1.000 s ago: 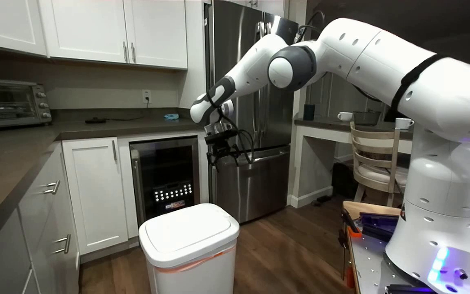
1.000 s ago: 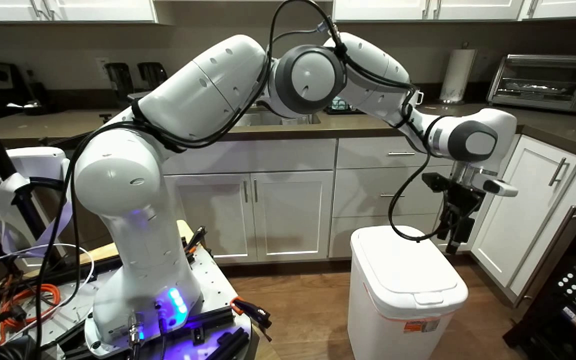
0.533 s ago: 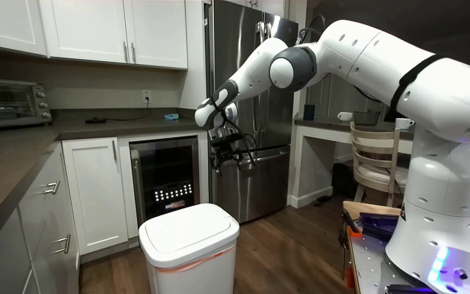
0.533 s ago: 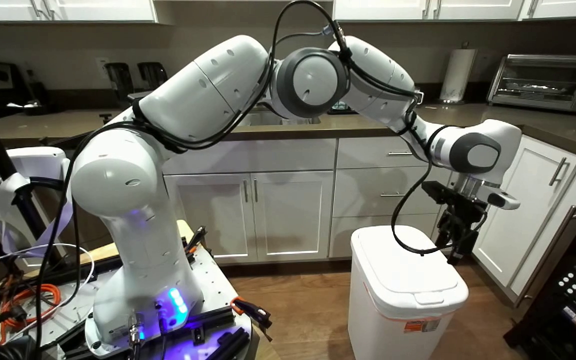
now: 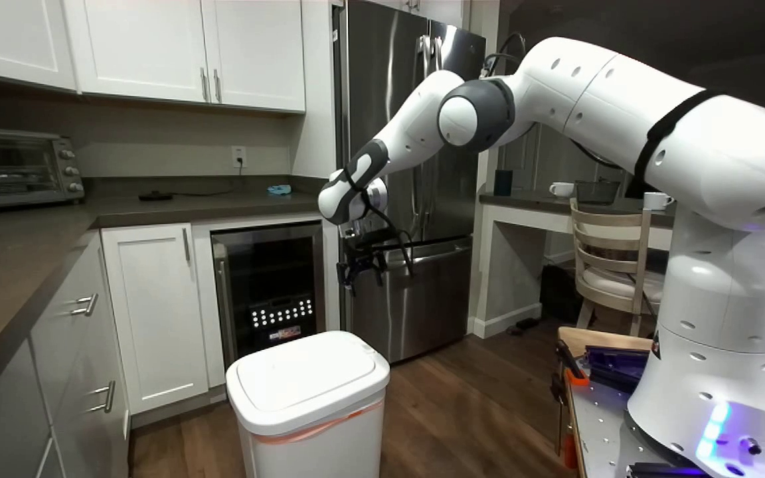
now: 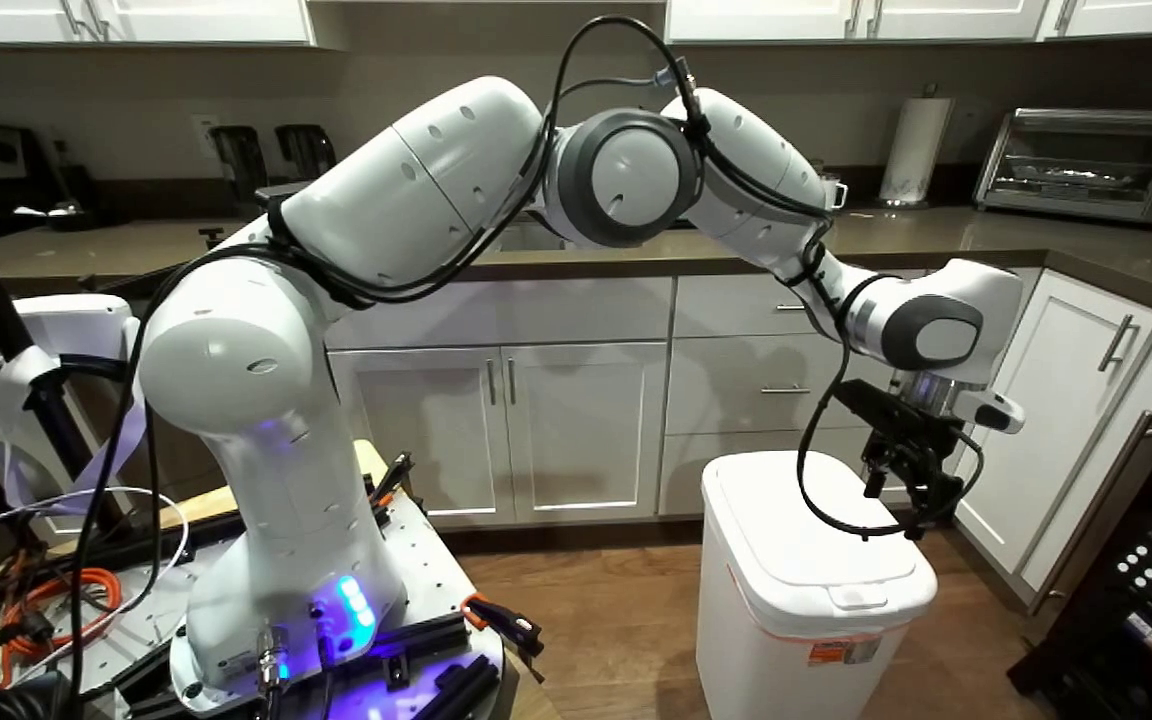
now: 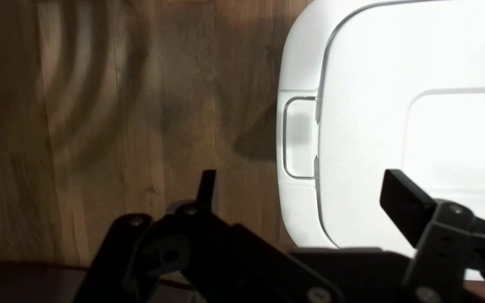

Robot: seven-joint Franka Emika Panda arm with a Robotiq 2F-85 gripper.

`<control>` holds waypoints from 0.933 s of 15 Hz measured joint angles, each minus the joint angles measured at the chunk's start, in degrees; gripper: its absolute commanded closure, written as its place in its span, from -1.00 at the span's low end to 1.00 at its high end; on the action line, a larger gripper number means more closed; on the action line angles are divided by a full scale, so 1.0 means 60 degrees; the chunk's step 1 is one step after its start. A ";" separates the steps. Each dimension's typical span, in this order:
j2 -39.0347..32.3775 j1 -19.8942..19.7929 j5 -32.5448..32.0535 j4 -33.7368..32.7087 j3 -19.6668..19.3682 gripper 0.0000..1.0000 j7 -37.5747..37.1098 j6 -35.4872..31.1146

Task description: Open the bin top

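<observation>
The bin, white with an orange-red band, stands on the floor in both exterior views. Its bin top lies flat and shut; it also shows in the wrist view. A small rectangular tab sits in the rim at the lid's edge, and it also shows in an exterior view. My gripper is open and empty, above the bin's tab side. In the wrist view one finger is over the floor and one over the lid. Both exterior views show the gripper apart from the bin.
White cabinets, a glass-door cooler and a steel fridge stand around the bin. The arm's base stands on a cluttered metal table. A black cable loops below the wrist.
The arm has lowered, bringing my gripper down closer to the bin's level, and the wrist has tilted a little. The bin and its top have not moved.
</observation>
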State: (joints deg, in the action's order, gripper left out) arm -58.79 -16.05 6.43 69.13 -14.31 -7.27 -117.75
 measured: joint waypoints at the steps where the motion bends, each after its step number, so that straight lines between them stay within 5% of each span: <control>1: 0.0000 -0.0098 0.0024 0.0085 0.0054 -0.57 0.0223 -0.0225; 5: 0.0000 -0.0553 0.0153 0.0412 0.0283 -0.14 0.0781 -0.0675; 6: 0.0002 -0.0671 0.0262 0.0498 0.0361 0.15 0.0811 -0.0697; 7: 0.0002 -0.0779 0.0392 0.0573 0.0442 0.13 0.0822 -0.0702; 9: 0.0006 -0.0989 0.0647 0.0740 0.0636 0.41 0.0836 -0.0729; 11: 0.0006 -0.1157 0.0849 0.0918 0.0825 0.41 0.0957 -0.0870; 12: 0.0008 -0.1229 0.0934 0.1019 0.0920 0.66 0.1053 -0.0994; 14: 0.0005 -0.1419 0.1065 0.1204 0.1188 0.57 0.1304 -0.1233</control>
State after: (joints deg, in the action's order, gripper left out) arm -58.76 -24.57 12.82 76.35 -7.18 0.56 -125.15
